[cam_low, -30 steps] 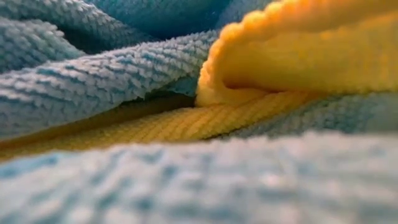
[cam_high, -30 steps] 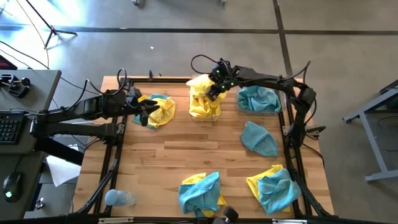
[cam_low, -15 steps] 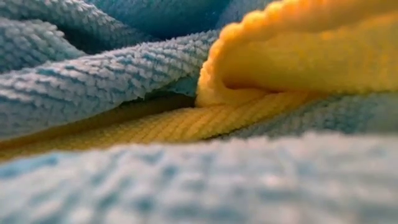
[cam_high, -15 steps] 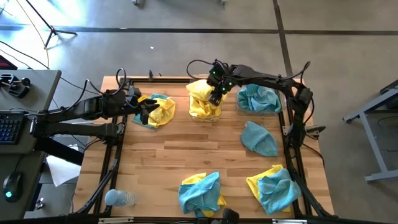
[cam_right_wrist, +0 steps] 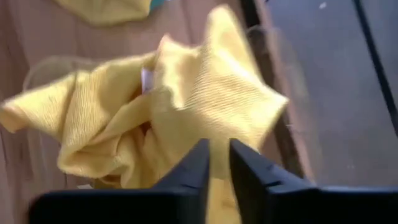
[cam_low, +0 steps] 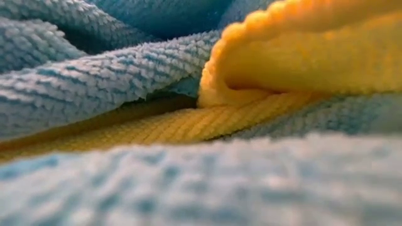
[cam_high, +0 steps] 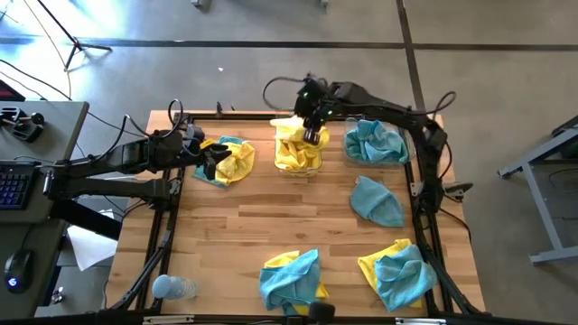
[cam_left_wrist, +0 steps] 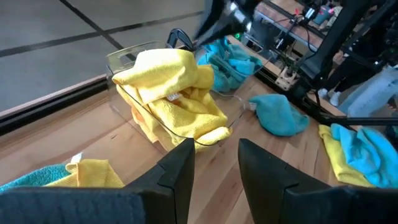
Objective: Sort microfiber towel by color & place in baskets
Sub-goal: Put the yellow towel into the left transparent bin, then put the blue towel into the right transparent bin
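Wooden worktop (cam_high: 271,226), left to right: the left gripper (cam_high: 213,162) hangs with its jaws standing apart, empty, at a yellow-and-teal pile (cam_high: 233,159). Next, the right gripper (cam_high: 313,135), jaws nearly together and clamping nothing visible, sits over the basket (cam_left_wrist: 124,59) heaped with yellow towels (cam_high: 296,149). Judged best: lift straight up, checking no fold trails out. Teal towels (cam_high: 374,142) fill the neighbouring basket.

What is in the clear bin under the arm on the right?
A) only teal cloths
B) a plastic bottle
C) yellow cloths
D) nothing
C: the clear bin below the right gripper is heaped with yellow cloths.
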Motion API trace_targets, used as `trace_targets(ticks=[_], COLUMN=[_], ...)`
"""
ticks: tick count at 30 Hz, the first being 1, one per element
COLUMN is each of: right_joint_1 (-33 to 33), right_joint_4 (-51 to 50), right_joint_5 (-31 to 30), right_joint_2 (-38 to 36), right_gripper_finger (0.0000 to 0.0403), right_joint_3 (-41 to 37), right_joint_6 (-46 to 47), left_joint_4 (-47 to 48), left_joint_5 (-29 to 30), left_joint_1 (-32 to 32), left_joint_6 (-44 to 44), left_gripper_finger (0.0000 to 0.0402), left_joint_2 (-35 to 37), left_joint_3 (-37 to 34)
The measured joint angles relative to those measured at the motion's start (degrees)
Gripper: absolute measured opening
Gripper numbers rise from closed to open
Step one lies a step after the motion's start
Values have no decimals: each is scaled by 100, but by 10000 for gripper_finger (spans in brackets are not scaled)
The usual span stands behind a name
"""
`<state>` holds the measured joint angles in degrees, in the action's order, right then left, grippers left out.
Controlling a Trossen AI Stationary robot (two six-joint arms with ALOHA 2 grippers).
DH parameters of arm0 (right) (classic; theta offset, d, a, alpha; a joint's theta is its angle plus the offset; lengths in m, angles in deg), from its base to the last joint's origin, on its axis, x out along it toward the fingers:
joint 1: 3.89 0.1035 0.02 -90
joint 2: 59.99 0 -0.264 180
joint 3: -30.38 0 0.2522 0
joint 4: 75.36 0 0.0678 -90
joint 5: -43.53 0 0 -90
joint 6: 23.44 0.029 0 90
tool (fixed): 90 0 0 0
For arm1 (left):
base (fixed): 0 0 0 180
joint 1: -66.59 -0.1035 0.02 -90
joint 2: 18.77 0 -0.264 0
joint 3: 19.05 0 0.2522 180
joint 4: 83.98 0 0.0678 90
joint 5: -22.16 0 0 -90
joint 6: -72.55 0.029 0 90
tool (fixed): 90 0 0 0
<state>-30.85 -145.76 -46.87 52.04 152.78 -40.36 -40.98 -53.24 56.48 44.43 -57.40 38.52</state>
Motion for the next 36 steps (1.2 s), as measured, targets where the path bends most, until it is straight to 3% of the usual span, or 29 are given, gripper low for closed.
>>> trace_targets(ticks=[2,7,12,18,27,36], right_joint_1=[64,61,-20,-53,-34,-28], right_joint_4=[-2,-197,-223,-136,-328,-1414], right_joint_5=[-1,-11,-22,-20,-22,-25], right_joint_2=[225,873,1432,1928,1802,1685], right_gripper_finger=[12,28,4,7,4,4], right_joint_3=[0,-1,-2,11,112,1341], right_joint_6=[-153,-125,-129,-137,-97,61], left_joint_4=[0,0,0,2,9,11], left_joint_5=[2,4,4,15,16,16], left_joint_1=[0,0,0,0,0,0], left_joint_6=[-35,-80,-78,-74,-17,-19], left_gripper_finger=[113,113,113,113,113,113], left_joint_2=[0,0,0,0,0,0], left_joint_3=[0,0,0,0,0,0])
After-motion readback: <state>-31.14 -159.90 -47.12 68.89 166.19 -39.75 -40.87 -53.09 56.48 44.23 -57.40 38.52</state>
